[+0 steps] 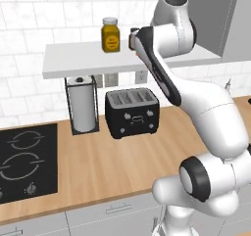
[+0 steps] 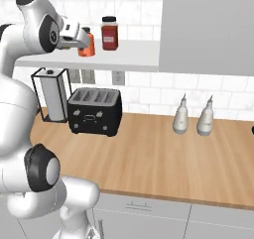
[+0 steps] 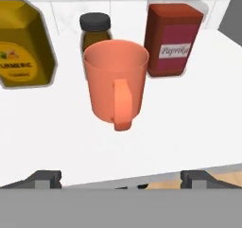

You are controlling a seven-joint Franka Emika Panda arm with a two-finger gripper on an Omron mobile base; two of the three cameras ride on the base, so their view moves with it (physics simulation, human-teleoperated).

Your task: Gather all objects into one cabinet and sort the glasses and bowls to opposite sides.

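Hand view: a salmon-orange cup (image 3: pixel 116 82) stands upright on a smooth white slab shelf (image 3: pixel 189 123), its flat, strap-like handle turned toward the camera. The cup is matte, slightly tapered and open at the top. Just behind it sits a small dark jar (image 3: pixel 95 30) with a black ribbed lid. To its left is a squat yellow jar (image 3: pixel 23 45) with a printed label, and to its right a tall red jar (image 3: pixel 174 35) labelled paprika. White square tiles line the wall behind them. The gripper (image 3: pixel 121 179) hangs just short of the cup with its two dark finger tips (image 3: pixel 45 179) spread wide apart, wider than the cup, and nothing is between them.

Right base view: the glossy white arm reaches up to the shelf, and the cup (image 2: pixel 87 43) stands at the shelf's left part beside the red jar (image 2: pixel 109 33). A plain grey cabinet (image 2: pixel 208 29) adjoins the shelf on the right. Below, on a wood-grain counter (image 2: pixel 149 158), sit a black four-slot toaster (image 2: pixel 95 111), a wire-framed paper towel roll (image 2: pixel 52 94) and two rounded white bottles (image 2: pixel 193 116).
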